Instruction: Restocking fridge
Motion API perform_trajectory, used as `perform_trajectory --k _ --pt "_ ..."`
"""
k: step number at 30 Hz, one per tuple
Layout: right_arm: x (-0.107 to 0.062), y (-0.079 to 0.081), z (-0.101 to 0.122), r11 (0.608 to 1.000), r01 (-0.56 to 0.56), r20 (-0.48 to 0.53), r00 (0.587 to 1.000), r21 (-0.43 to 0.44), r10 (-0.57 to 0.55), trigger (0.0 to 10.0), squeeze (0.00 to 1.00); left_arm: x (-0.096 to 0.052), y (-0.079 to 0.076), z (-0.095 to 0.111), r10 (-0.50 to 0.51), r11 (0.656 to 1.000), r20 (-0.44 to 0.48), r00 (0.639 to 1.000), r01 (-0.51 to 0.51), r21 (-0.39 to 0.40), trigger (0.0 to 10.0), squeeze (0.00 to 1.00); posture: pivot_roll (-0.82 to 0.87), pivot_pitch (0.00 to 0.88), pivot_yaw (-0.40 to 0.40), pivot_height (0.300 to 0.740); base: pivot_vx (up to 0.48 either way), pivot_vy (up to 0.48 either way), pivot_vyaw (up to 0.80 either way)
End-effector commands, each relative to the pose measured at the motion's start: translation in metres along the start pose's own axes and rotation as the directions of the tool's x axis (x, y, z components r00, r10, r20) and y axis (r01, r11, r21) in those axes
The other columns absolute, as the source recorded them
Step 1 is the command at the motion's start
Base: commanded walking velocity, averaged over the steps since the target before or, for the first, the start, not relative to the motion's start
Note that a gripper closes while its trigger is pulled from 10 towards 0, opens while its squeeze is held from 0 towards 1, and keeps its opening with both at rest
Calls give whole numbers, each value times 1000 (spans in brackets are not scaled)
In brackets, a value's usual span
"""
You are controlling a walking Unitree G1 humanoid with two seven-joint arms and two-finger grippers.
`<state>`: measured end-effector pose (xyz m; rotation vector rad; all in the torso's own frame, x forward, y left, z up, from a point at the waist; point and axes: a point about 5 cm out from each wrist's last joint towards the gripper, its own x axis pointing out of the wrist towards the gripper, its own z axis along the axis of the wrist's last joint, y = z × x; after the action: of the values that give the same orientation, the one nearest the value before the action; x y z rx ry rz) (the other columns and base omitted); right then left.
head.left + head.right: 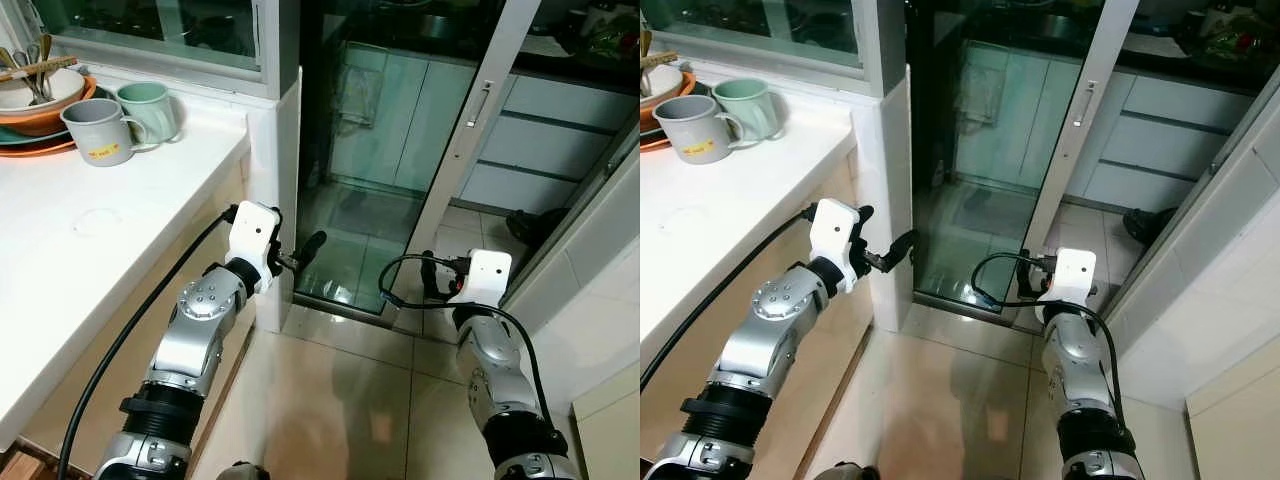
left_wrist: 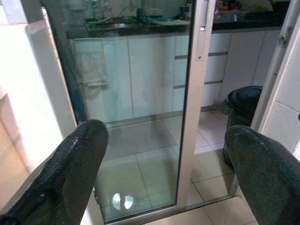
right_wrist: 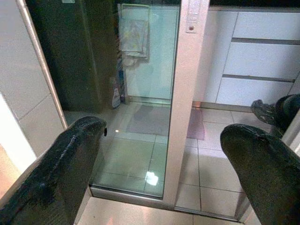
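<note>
White counter [image 1: 120, 230] at 9 o'clock: two mugs [image 1: 100, 130], stacked bowls [image 1: 40, 100]. One glass sliding door [image 1: 390, 150] at 12. Left gripper [image 2: 164, 164], right gripper [image 3: 159, 164]: both spread wide, empty.

White counter [image 1: 120, 250], with a grey mug [image 1: 97, 131] (yellow-red sticker on it) and a pale green mug [image 1: 150, 108] near its back edge, next to orange and teal bowls [image 1: 40, 120]. Beige floor tiles [image 1: 340, 400], silver-framed glass door [image 1: 470, 150].

Both arms reach toward a glass sliding door [image 1: 400, 150]. The left end effector [image 1: 305, 250] is beside a white counter [image 1: 120, 250] carrying two mugs [image 1: 125, 120] and bowls [image 1: 35, 100].
</note>
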<state>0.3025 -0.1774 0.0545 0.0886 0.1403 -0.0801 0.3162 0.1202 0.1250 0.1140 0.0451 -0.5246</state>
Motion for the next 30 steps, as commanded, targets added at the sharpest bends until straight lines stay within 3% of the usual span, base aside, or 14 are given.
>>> perform_trajectory --k 1,24,30 --pt "3 -1 4 1000 4 8 1000 -6 -4 10000 0 3 1 6 -5 1000 10 1000 5 8 10000 0 -45 0 -22 740 0 0 0" --pt "3 0 4 1000 0 12 1000 6 0 10000 0 3 1 6 -7 1000 7 1000 7 11 10000 0 -45 0 -20 740 0 0 0" --pt "11 -2 16 1000 -14 41 999 -12 14 10000 0 10 -9 2 -13 1000 -1 1000 13 19 10000 0 -51 0 -41 740 0 0 0"
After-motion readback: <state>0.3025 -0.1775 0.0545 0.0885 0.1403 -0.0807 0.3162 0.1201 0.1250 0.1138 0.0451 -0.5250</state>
